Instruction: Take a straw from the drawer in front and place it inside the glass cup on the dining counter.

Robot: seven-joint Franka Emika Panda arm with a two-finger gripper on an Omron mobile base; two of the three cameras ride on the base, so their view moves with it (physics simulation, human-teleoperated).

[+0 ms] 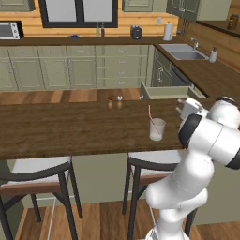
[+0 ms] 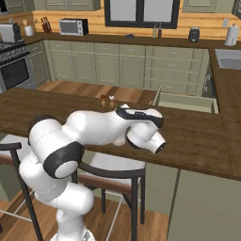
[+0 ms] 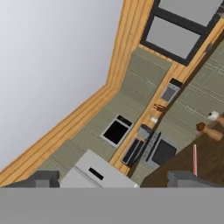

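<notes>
Straw [image 1: 151, 117] and gripper first: in the hand view the two dark fingertips [image 3: 41, 178] rise well apart at the bottom edge, nothing between them, so the gripper [image 3: 116, 179] is spread and released. Just above the right-hand tip that view shows the pink straw [image 3: 194, 159] as a short upright line against the dark wood of the dining counter [image 3: 214, 153], not touching either tip. From the left base view the straw stands tilted inside the glass cup [image 1: 157, 129], its lower end in the cup and its upper end leaning out past the rim to the left. The cup sits upright on the dining counter [image 1: 70, 126], toward its right part, with the arm's white wrist just to the right of it. Farther back on the slab stand two small shakers [image 1: 115, 98], side by side. Beyond the counter's far edge the sage-green drawer [image 1: 166, 90] stands pulled out of the cabinets under the sink worktop; the right base view shows it open [image 2: 186, 101] as well, behind the arm's forearm
</notes>
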